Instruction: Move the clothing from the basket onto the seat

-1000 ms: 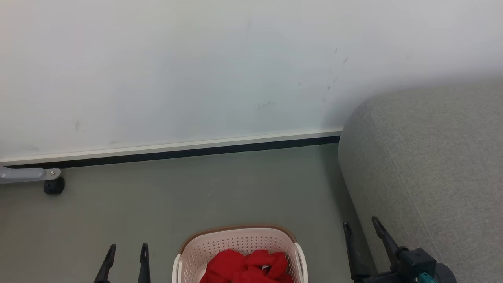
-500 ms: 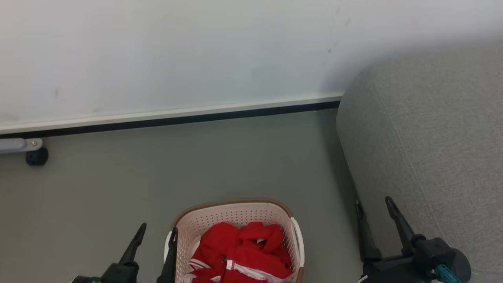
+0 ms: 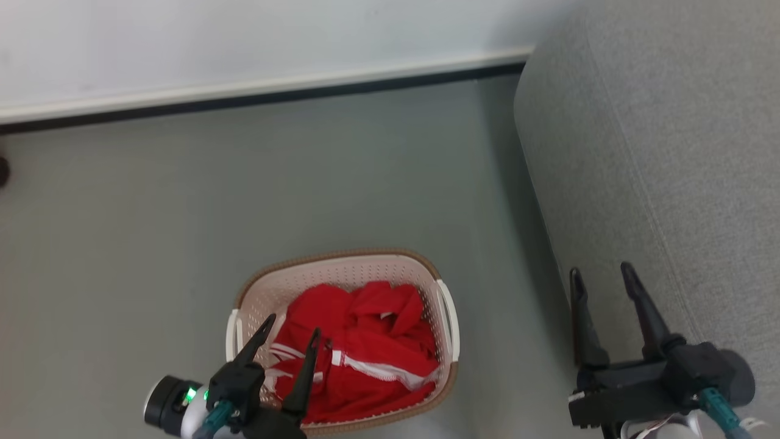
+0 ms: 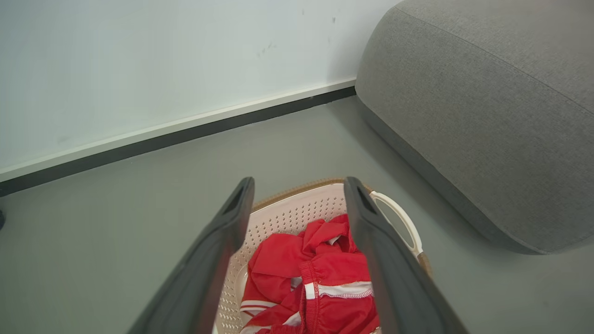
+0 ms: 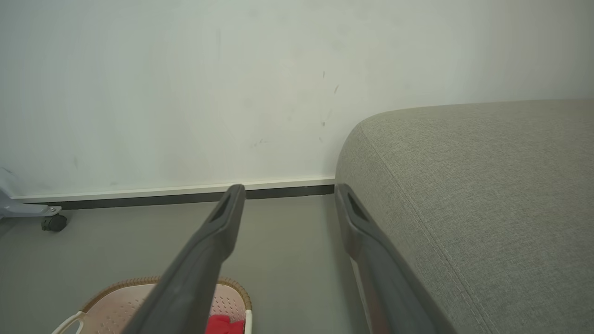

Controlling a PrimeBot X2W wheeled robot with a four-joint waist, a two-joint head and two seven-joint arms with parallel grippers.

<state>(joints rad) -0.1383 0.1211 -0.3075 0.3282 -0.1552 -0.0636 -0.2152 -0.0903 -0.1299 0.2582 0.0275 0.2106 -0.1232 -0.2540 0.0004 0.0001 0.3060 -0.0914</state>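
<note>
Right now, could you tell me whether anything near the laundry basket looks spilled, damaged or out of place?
Nothing stands out. The bright red fabric garments lie inside the upright cream perforated plastic basket on the grey floor; only faint scuffs mark the white wall.

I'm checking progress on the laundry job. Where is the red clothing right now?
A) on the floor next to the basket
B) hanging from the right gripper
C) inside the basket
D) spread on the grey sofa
C: the clothing lies bunched inside the basket, which stands on the floor beside the sofa; the left gripper is poised over it, open, with nothing between its fingers.
</note>
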